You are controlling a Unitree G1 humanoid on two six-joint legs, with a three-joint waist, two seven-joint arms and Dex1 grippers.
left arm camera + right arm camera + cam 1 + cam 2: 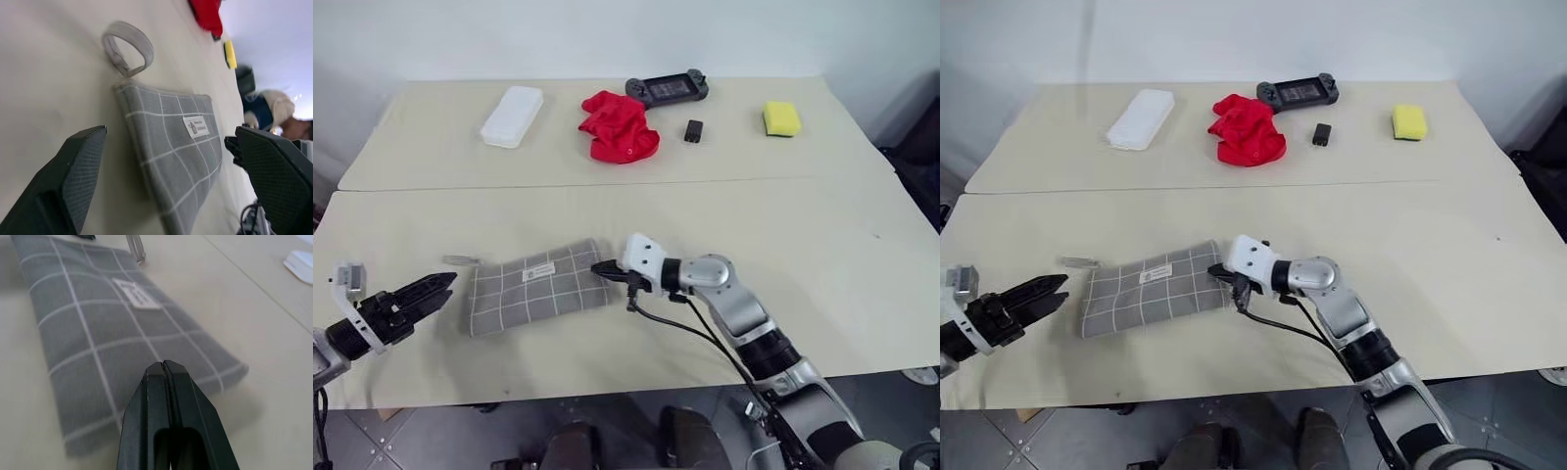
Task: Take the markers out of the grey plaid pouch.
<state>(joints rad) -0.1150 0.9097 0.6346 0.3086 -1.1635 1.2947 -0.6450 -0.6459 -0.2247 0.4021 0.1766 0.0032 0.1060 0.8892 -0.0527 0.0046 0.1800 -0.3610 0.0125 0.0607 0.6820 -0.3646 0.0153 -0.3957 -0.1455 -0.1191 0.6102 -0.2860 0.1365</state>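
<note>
Low at the left edge of the head view, the left gripper (438,288) hangs with its black fingers spread wide, nothing between them, its tips just left of the grey plaid pouch (536,286). The pouch lies flat on the near table (822,294), left of centre, white label up, with a small grey loop (126,47) on the tabletop by its left end. At its right end the right gripper (604,267) has its fingers pressed tight together, tip at the pouch's edge; whether any fabric is pinched, can't tell. Along the top, left to right: white case (512,116), red cloth (619,126), game controller (668,89), small black block (693,130), yellow sponge (781,118).
</note>
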